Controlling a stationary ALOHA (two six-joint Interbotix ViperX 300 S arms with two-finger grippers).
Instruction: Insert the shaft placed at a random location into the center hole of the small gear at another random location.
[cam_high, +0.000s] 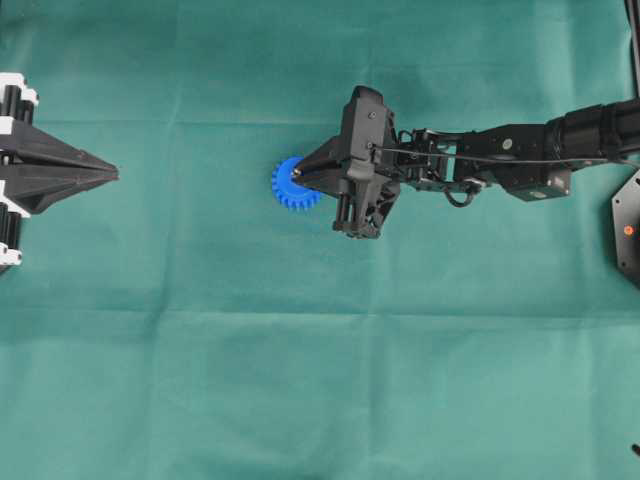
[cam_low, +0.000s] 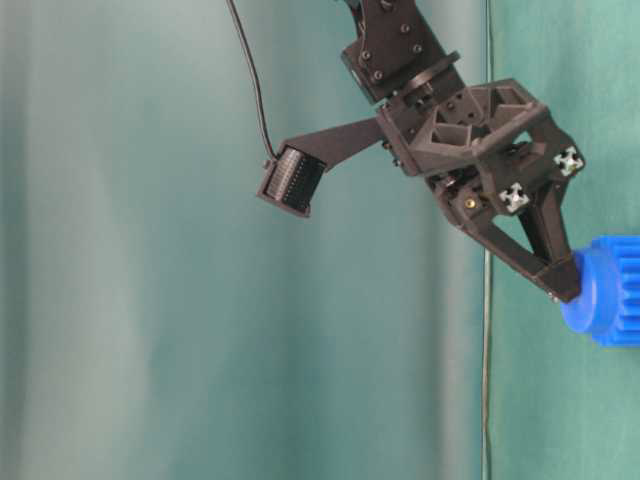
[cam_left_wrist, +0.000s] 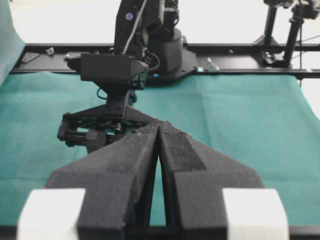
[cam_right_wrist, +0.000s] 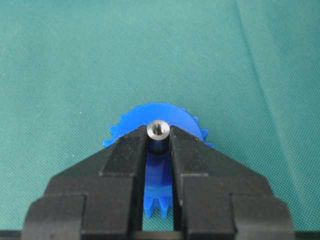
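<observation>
One pin, the shaft (cam_right_wrist: 158, 129), sits pinched upright between the right gripper (cam_right_wrist: 159, 137) tips, directly over the gear (cam_right_wrist: 159, 165) hub (hole hidden beneath it). Insertion looks under way; next, I'd judge, a straight push, then release. Far off, the left gripper (cam_high: 112, 175) rests closed, empty.

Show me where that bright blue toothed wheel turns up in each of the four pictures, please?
Overhead: the small gear lies left of centre, at the right gripper tip.
Table-level: at the right edge, partly cut off, the gripper tip against it.
Left wrist: not visible; the left gripper blocks the middle.
Right wrist: centre, behind the shaft.
Shared landmark: the right gripper's black fingertips.
</observation>
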